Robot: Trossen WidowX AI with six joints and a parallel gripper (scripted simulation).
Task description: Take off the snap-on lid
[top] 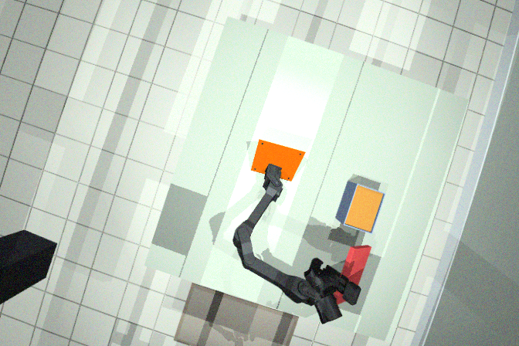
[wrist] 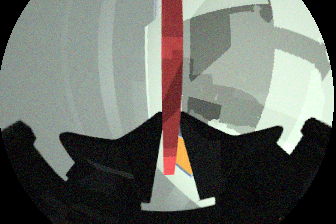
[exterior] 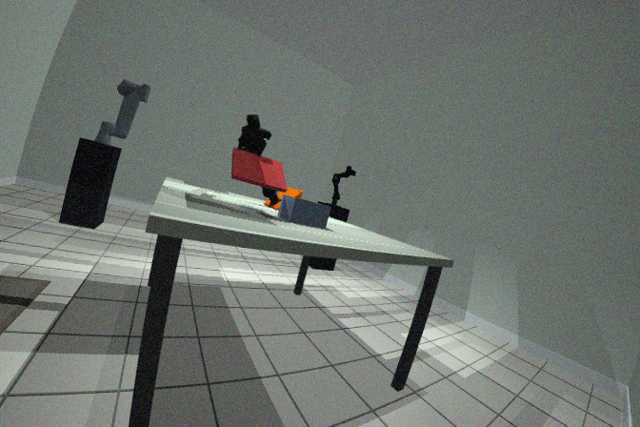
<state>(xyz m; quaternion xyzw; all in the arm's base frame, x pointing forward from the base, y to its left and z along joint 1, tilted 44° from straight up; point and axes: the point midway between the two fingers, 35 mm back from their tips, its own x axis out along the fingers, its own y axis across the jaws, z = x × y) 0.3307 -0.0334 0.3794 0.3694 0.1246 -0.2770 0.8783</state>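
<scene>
We see the gripper (top: 344, 287) clamped on one edge of the red lid (top: 355, 265), which hangs in the air above the table (top: 201, 124), tilted steeply on edge. The lid is off the blue storage box (top: 360, 206) and beside it. The box stands open on the table, its orange interior exposed.

Light: bright glare band on table (top: 293, 95)
Shadows: hard, blocky
Exterior: dim, grainy
Wrist: fisheye, black-edged
</scene>
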